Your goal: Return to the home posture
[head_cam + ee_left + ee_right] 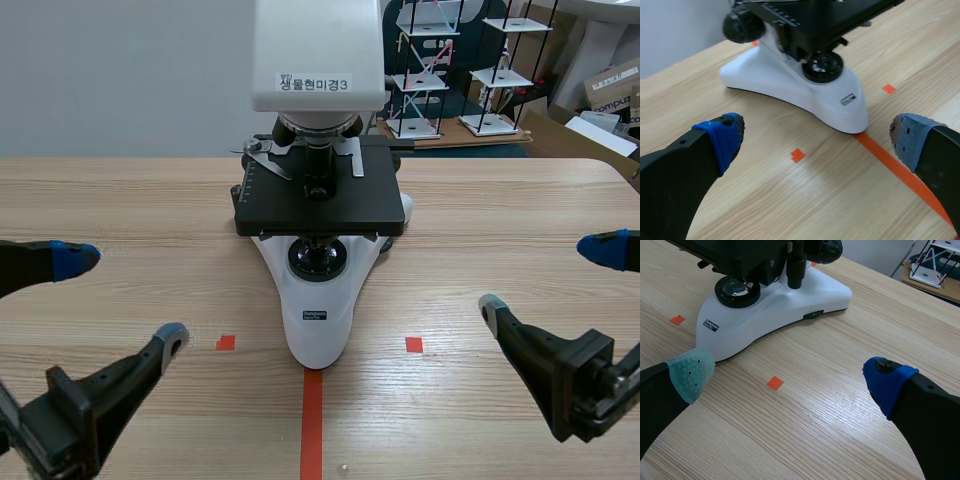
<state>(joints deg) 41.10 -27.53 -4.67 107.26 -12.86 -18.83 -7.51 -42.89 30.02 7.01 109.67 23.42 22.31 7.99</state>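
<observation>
The left gripper [125,298] hangs released, its two fingers spread wide, low over the near-left corner of the worktop [500,200]. Its fingers point inward and toward the far edge. The right gripper [545,276] mirrors it over the near-right corner, also released and holding nothing, its fingers angled in toward the middle. Each gripper carries one blue pad and one paler pad.

Between the two grippers, and touching neither, stands one microscope [318,215] at the middle of the worktop. Its long axis runs from the near edge to the far edge. The narrow white tip of its base points at the robot, and its black stage sits toward the far edge.

One tape line [312,420] runs from the near edge to the tip of the base. Two tape squares [225,342] [413,344] lie on either side of the tip.
</observation>
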